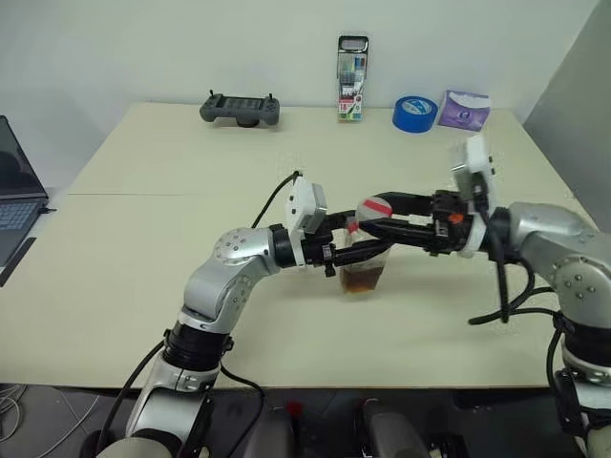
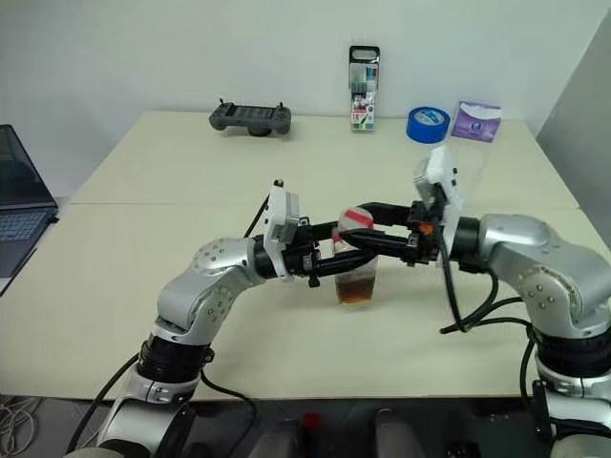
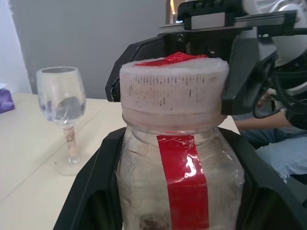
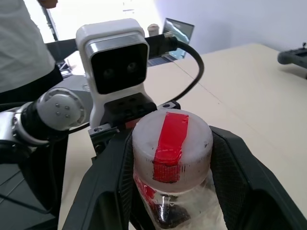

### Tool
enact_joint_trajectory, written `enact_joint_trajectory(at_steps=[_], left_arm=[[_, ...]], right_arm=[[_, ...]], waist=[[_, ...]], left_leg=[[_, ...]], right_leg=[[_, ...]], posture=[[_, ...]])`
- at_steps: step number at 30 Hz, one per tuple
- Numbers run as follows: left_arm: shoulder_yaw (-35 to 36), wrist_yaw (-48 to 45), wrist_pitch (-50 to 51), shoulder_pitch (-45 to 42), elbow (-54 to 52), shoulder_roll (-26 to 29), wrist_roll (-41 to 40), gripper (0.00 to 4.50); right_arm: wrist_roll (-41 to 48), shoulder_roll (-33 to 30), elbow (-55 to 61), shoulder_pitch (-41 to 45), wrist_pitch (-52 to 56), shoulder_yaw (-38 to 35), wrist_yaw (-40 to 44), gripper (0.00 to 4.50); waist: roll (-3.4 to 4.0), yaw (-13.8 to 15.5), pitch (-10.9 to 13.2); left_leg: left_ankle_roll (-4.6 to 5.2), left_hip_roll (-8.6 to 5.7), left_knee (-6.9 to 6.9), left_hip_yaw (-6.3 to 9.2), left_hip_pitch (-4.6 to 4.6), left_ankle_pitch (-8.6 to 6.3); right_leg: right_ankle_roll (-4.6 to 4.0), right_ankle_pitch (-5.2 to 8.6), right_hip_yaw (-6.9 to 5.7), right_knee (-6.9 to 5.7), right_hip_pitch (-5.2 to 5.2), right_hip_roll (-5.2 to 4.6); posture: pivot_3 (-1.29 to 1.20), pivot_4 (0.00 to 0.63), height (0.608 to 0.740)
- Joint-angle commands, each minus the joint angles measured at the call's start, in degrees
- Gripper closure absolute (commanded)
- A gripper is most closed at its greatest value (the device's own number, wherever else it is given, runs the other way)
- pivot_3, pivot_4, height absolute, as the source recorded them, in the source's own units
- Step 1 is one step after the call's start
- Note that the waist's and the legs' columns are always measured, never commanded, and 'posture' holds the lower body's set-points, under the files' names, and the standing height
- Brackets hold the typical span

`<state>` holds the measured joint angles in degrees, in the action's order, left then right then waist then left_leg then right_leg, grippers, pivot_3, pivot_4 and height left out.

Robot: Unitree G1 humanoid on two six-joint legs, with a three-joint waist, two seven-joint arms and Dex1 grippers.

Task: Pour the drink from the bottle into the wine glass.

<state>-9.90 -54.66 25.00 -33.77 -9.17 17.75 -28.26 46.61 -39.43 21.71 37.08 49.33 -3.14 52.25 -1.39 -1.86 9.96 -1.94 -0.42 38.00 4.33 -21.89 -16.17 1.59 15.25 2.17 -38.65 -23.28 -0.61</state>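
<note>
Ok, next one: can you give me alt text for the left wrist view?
A clear plastic bottle with a red strip and white cap stands close up, clamped between the left gripper fingers, while the right gripper closes on the cap from behind. A wine glass stands on the beige table beyond.

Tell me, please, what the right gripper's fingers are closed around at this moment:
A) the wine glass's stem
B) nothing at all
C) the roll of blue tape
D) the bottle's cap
D. In the right wrist view the right gripper has a black finger on each side of the white, red-taped cap, while the left gripper holds the bottle by its body.
</note>
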Motion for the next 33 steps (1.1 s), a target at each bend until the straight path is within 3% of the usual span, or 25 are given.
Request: enact_joint_trajectory(at_steps=[1,4,5,10,16,22,26,33], left_arm=[[1.0,1.3,0.5,-0.3,2.0,0.5,0.7,2.33],[1.0,1.6,0.3,-0.3,2.3,0.5,0.9,2.34],[1.0,1.7,0.2,-0.4,2.6,0.4,0.9,2.34],[0.6,2.0,-1.1,-1.4,5.4,-0.6,1.7,2.34],[0.6,1.8,-4.6,-3.9,10.6,-2.9,3.8,2.34],[1.4,2.7,-8.3,-6.0,14.4,-5.0,5.5,2.34],[1.6,3.2,-10.2,-6.6,15.8,-5.8,6.4,2.34],[2.1,3.5,-10.6,-6.8,15.4,-6.1,6.7,2.34]], right_arm=[[3.5,-0.6,2.8,1.5,-1.6,-2.8,2.4,2.59],[6.0,-0.3,4.2,1.1,0.2,-4.9,-0.2,2.59],[6.2,-0.3,5.7,0.8,0.6,-5.3,-1.9,1.87],[5.1,-0.1,13.4,0.5,1.3,-7.0,-12.7,0.26],[1.6,2.0,20.4,0.5,11.1,-6.7,-35.5,0.25],[3.8,14.0,27.6,-0.9,20.4,-5.4,-54.0,0.25],[1.8,19.4,28.7,-1.2,23.6,-3.4,-60.2,0.25],[-5.3,23.5,25.8,-1.2,24.9,1.4,-65.1,0.25]], waist=[[-0.01,0.0,0.0],[-0.01,0.1,0.0],[-0.01,0.1,0.0],[-0.02,0.2,0.0],[-0.02,0.4,0.0],[-0.01,0.2,0.0],[0.0,0.2,0.0],[0.01,0.2,0.0]], left_leg=[[0.0,0.01,0.0,0.05,-0.01,0.0],[0.0,0.04,0.0,0.12,-0.03,0.0],[-0.01,0.04,0.0,0.12,-0.03,0.0],[-0.01,0.01,0.01,0.11,-0.04,0.0],[-0.03,-0.04,0.03,0.09,-0.08,0.01],[-0.03,0.0,-0.05,0.11,-0.11,0.02],[-0.03,-0.01,-0.03,0.1,-0.14,0.02],[-0.03,-0.06,-0.01,0.06,-0.13,0.02]], right_leg=[[0.0,0.0,0.0,0.0,0.0,0.01],[0.0,0.0,0.02,-0.03,0.0,0.04],[0.0,0.0,0.03,-0.03,0.0,0.03],[0.0,0.0,0.04,-0.02,0.0,-0.01],[0.0,0.0,0.05,0.0,0.0,-0.2],[0.0,0.0,0.11,-0.04,-0.11,-0.3],[0.0,0.0,0.11,-0.06,-0.14,-0.31],[0.0,0.0,0.1,-0.07,-0.14,-0.32]], posture=[[0.0,0.15,0.74],[0.0,0.15,0.74],[0.0,0.15,0.74],[0.0,0.15,0.74],[0.0,0.15,0.74],[0.0,0.15,0.74],[0.0,0.15,0.74],[0.0,0.15,0.74]])
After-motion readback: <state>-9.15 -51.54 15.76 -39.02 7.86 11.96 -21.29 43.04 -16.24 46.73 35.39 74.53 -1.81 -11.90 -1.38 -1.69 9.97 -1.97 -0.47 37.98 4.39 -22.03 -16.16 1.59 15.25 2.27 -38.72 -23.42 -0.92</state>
